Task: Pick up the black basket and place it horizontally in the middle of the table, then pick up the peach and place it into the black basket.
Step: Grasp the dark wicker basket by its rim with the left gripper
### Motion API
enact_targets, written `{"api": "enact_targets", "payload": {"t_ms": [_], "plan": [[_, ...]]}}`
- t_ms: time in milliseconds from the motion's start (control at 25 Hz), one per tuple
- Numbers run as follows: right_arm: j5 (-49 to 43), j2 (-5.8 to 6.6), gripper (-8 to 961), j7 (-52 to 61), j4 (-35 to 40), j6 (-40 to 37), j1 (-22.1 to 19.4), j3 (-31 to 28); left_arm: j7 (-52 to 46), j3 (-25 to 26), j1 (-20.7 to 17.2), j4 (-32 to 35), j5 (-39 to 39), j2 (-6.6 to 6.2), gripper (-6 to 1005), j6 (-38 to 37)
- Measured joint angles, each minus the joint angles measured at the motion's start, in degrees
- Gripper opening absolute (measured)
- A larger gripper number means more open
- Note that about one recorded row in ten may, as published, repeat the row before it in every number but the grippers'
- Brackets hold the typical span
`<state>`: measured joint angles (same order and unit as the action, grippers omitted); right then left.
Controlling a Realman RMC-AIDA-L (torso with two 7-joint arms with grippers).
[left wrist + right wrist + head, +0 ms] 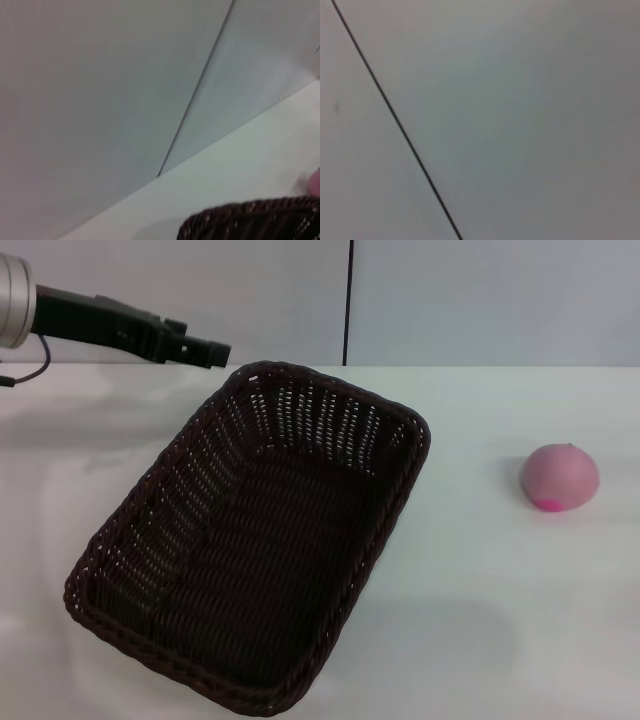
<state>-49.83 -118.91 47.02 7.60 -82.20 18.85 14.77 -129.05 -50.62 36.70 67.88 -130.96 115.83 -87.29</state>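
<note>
The black basket (pixel 255 540) is lying on the white surface (pixel 480 590), set diagonally, one short end pointing toward the far wall and the other toward the near left edge. It is not yet lined up horizontally, so the first part of the task is judged to be unfinished. Nothing is being carried inside it; only dark weave is showing.

The left gripper (pixel 205 348) is being held above the surface, just beyond the basket's far corner, apart from the braided rim. Whether its jaws are open or closed cannot be told, since only a dark tip is being presented. In the left wrist view, the basket rim (pixel 250 220) is being caught along the frame's edge with the wall behind it, which fits a gripper sitting close to that far corner, probably so the rim can be taken there and the basket swung round.

The peach (pixel 560 477) is sitting well apart from the basket, over on the right side of the surface, untouched, magenta spot facing the near edge.

The right gripper is not being seen in any view; only bare wall and a dark seam are being shown by its wrist camera.
</note>
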Motion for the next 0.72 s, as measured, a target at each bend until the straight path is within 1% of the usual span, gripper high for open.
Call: {"api": "enact_targets", "payload": {"t_ms": [40, 80, 160, 240, 280, 320, 360, 400, 720], "plan": [[0.0, 0.0, 481, 0.0, 0.0, 0.1, 0.0, -0.3, 0.0, 0.0, 0.0, 0.0, 0.0, 0.0, 768, 0.0], [0.0, 0.0, 481, 0.0, 0.0, 0.1, -0.1, -0.5, -2.0, -0.2, 0.2, 1.2, -2.9, 0.25, 768, -1.4], [0.0, 0.0, 481, 0.0, 0.0, 0.2, -0.2, -0.6, -2.6, -0.2, 0.2, 1.6, -3.7, 0.34, 768, -1.8], [0.0, 0.0, 481, 0.0, -0.1, 0.2, -0.3, -0.9, -3.9, -0.2, 0.2, 2.6, -6.8, 0.93, 768, -2.7], [0.0, 0.0, 481, 0.0, -0.1, 0.3, -0.3, -1.1, -3.9, -0.2, 0.2, 2.6, -6.8, 0.93, 768, -2.7], [0.0, 0.0, 481, 0.0, -0.1, 0.3, -0.2, -1.2, -4.7, -0.3, 0.3, 3.0, -8.5, 1.38, 767, -3.4], [0.0, 0.0, 480, 0.0, -0.1, 0.3, -0.1, -1.2, -4.7, -0.3, 0.3, 3.0, -8.5, 1.38, 767, -3.4], [0.0, 0.0, 480, 0.0, -0.1, 0.3, -0.1, -1.2, -6.0, -0.3, 0.4, 3.1, -9.6, 1.68, 767, -5.4], [0.0, 0.0, 480, -0.1, -0.1, 0.9, 0.0, -1.2, -7.0, -0.8, 0.4, 2.9, -11.2, 1.97, 766, -6.9]]}}
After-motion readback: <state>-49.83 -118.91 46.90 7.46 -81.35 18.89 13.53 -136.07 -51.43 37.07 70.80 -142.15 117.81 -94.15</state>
